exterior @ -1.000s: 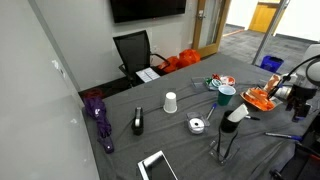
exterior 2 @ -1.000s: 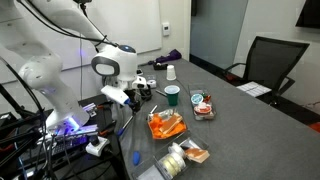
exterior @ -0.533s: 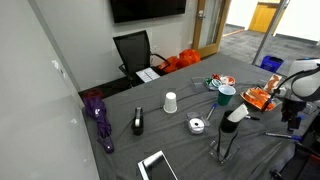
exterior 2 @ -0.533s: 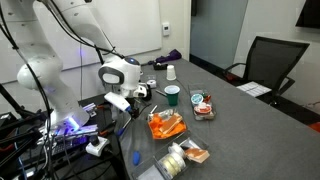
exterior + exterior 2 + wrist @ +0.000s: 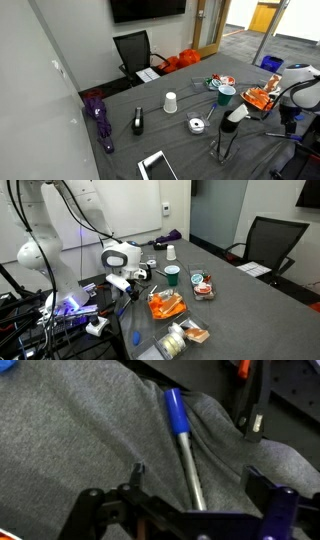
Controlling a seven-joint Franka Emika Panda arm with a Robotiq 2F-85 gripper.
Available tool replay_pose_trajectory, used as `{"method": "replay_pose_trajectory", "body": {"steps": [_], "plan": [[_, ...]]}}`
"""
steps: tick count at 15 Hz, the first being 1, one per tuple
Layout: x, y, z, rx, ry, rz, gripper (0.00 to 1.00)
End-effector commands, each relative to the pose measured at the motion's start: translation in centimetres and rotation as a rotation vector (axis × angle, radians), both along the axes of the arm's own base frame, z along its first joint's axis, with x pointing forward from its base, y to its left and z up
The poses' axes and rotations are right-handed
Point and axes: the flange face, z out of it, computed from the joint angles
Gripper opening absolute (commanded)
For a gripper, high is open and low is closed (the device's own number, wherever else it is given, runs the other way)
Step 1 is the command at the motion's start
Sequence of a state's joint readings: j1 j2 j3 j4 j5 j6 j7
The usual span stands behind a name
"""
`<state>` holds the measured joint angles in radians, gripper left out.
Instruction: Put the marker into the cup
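Note:
The marker [image 5: 184,445] has a blue cap and a silver-grey barrel and lies on the grey cloth in the wrist view. My gripper [image 5: 195,482] is open and hangs right over it, one finger on each side of the barrel, not touching it. In both exterior views the gripper [image 5: 126,288] [image 5: 291,118] is low at the table's edge. The teal-green cup [image 5: 226,95] [image 5: 172,275] stands upright on the table, well away from the gripper.
A white paper cup [image 5: 170,102] [image 5: 171,252], a tape roll [image 5: 197,125], a black object [image 5: 138,122], a purple umbrella [image 5: 98,115] and a tablet [image 5: 157,165] lie on the table. Orange items [image 5: 165,305] sit near the gripper. A black chair [image 5: 135,50] stands behind.
The arm has come down toward the table edge over the last second, bringing the open gripper lower. Nothing on the table has moved.

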<state>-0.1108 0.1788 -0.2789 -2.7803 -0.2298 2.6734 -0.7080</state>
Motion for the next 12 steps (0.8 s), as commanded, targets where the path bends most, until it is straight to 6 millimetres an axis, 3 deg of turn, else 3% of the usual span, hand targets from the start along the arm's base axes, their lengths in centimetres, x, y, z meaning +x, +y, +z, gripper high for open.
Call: {"method": "replay_pose_trajectory", "body": {"steps": [1,12], "plan": [[0.1,0.0,0.0,0.000,0.000,0.000,1.00],[0.4,1.8,-1.6,-0.067,0.057,-0.052,1.00]]}}
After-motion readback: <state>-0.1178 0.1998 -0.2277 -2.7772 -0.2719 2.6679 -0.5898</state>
